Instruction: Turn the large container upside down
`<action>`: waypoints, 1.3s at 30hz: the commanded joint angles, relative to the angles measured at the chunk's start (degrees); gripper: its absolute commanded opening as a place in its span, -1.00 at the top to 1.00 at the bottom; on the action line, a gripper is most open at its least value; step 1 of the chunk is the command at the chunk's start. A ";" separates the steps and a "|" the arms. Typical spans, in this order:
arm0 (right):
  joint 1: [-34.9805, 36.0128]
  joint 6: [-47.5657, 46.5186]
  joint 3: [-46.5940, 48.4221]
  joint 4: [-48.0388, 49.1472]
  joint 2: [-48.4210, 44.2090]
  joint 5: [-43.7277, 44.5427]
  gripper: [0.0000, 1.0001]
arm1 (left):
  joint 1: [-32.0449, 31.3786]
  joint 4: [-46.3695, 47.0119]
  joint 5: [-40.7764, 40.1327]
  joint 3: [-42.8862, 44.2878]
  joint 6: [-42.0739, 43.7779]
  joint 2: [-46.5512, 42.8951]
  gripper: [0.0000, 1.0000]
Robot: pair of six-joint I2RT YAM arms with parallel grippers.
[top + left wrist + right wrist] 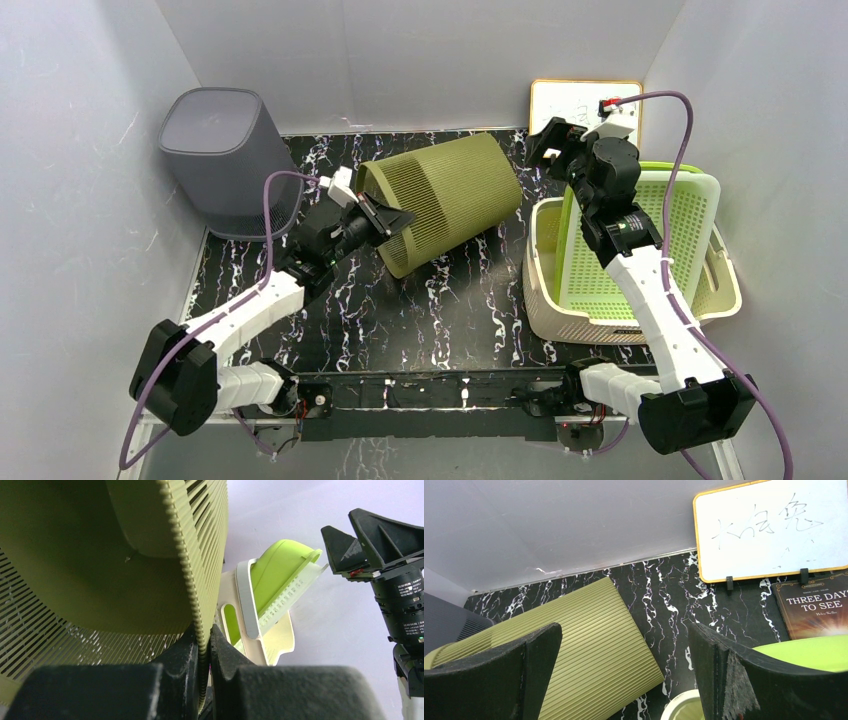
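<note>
The large container is an olive-green ribbed bin point(450, 195). It lies tipped on its side across the back middle of the black marble table point(450, 310), with its mouth toward the left arm. My left gripper point(385, 222) is shut on the bin's rim, one finger inside and one outside; the left wrist view shows the rim point(200, 605) pinched at the gripper point(204, 645). My right gripper point(560, 145) is open and empty, raised to the right of the bin's closed end. The right wrist view shows the bin point(589, 645) beyond that open gripper point(624, 630).
A grey bin point(225, 150) stands upright at the back left. A cream basket point(560, 300) at the right holds a lime-green basket point(640, 240) on edge. A whiteboard point(570, 105) stands by the back wall, and a book point(814, 605) lies flat in front of it. White walls enclose the table.
</note>
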 commanded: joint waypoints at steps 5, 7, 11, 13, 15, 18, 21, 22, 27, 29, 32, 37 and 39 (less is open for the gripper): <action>-0.19 -1.32 -1.09 -1.00 -0.02 5.41 -0.96 | 1.27 20.39 -5.40 6.93 3.57 4.12 1.00; -0.35 -1.32 -1.55 -0.38 -0.94 7.62 -0.96 | 2.29 30.09 -7.80 4.52 -1.27 6.75 1.00; -0.77 -0.98 -1.67 0.78 -1.92 8.12 -0.96 | 5.35 52.32 -7.00 3.37 -14.15 19.56 1.00; -0.87 -1.14 -0.96 0.31 -1.39 7.58 -0.96 | 5.96 63.38 -6.41 5.84 -20.66 27.51 1.00; -0.87 -1.37 -0.44 -0.42 -0.90 7.54 -0.96 | 6.16 73.57 -6.09 9.49 -26.88 34.95 1.00; -1.10 -1.66 -0.48 -0.62 -0.98 8.03 -0.96 | 6.10 74.23 -4.67 13.56 -29.63 40.16 1.00; -1.12 -2.06 -0.62 -0.62 -0.90 8.64 -0.96 | 6.09 74.32 -2.72 15.83 -29.55 41.45 1.00; -1.08 -2.12 -0.66 -0.62 -0.73 8.64 -0.96 | 6.08 74.38 -1.99 16.80 -29.81 41.46 1.00; -1.16 -1.70 -0.42 -0.08 0.67 7.59 -0.96 | 5.82 74.34 0.88 27.29 -33.83 45.09 1.00; -1.14 -1.49 -0.40 -0.02 1.04 7.12 -0.96 | 5.82 74.40 0.67 29.70 -36.94 48.60 1.00; -1.24 -1.03 -0.62 0.46 1.26 6.24 -0.96 | 5.89 74.49 -0.13 27.88 -39.34 52.59 1.00; -1.24 -1.30 -0.67 0.43 1.39 6.40 -0.96 | 6.44 74.58 0.06 21.51 -39.96 54.27 1.00; -1.25 -1.55 -0.75 0.43 1.36 6.66 -0.96 | 7.28 74.58 0.88 18.21 -38.81 52.72 1.00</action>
